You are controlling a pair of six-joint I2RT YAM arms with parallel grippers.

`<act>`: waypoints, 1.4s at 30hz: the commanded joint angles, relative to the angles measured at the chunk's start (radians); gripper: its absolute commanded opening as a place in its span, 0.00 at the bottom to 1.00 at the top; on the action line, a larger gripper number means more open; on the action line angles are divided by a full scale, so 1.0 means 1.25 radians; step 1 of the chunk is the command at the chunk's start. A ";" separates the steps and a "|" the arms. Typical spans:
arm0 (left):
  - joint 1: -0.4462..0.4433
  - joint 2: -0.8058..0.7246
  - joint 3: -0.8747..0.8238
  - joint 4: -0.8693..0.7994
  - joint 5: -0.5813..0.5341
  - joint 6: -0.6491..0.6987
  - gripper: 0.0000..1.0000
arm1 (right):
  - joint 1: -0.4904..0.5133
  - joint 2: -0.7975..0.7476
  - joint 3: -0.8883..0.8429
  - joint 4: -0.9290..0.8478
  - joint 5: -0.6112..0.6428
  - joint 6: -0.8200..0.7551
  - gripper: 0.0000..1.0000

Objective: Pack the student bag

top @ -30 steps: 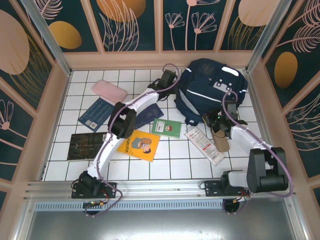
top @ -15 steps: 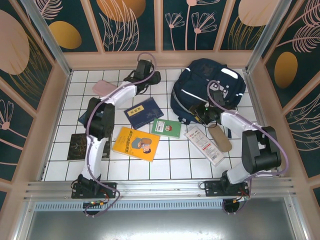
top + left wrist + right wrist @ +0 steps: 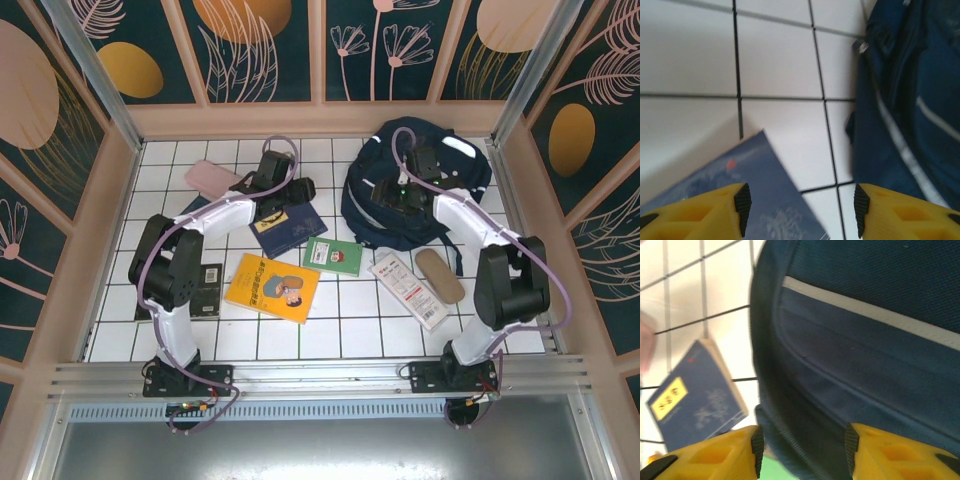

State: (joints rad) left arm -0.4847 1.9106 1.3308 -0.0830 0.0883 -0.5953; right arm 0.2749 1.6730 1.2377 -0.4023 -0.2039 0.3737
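White tiled table (image 3: 350, 312) holds student bag (image 3: 365, 210) beside navy book (image 3: 290, 232).

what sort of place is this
Probably a staged robot test cell: a white tiled table boxed in by dark floral wall panels, a white left arm and right arm on a metal rail, and a large navy fabric backpack.

Things on the table (image 3: 330, 322), read from the booklet (image 3: 333, 256)
Backpack (image 3: 362, 205) at two o'clock, pencil case (image 3: 213, 180) at ten, picture book (image 3: 272, 288) at eight, packet (image 3: 410, 290) at four.
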 commanded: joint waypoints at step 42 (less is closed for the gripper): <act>0.236 0.034 -0.059 -0.116 -0.004 0.132 0.59 | 0.350 0.219 0.123 0.121 0.035 0.261 0.55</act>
State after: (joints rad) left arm -0.1844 1.9377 1.2411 -0.2218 -0.0055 -0.4480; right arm 0.7033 1.8938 1.3979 -0.3202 -0.1253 0.5846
